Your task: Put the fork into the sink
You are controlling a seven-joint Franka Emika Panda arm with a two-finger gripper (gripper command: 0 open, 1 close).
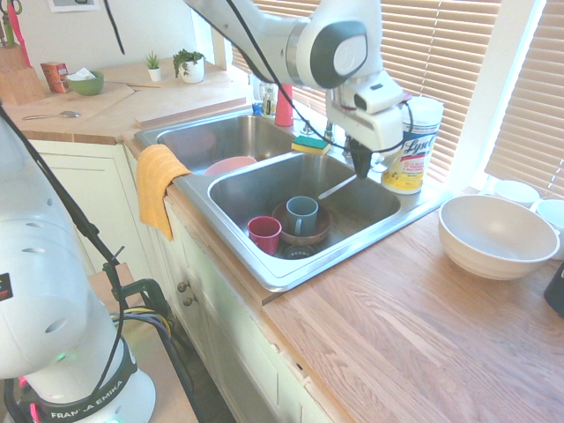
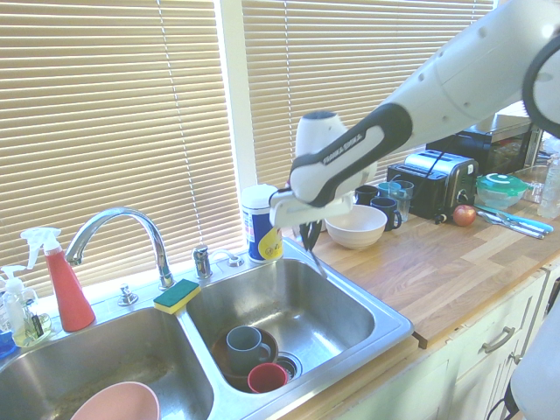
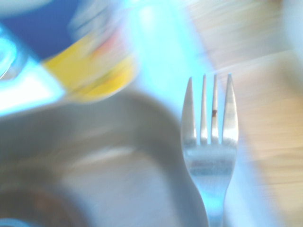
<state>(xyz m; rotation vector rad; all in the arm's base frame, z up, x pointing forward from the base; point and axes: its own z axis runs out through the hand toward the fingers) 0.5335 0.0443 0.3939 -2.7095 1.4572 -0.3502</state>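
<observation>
Wood counter w/ steel sink by blinds; gripper clenched on shiny four-tined fork over the basin.

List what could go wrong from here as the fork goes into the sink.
1. The gripper holds the fork above the sink's right basin; dropped from there, it may strike the grey mug or red cup.
2. The wipes canister stands close beside the hand, so a sideways move could topple it.

Home kitchen: double sink, toaster.
</observation>
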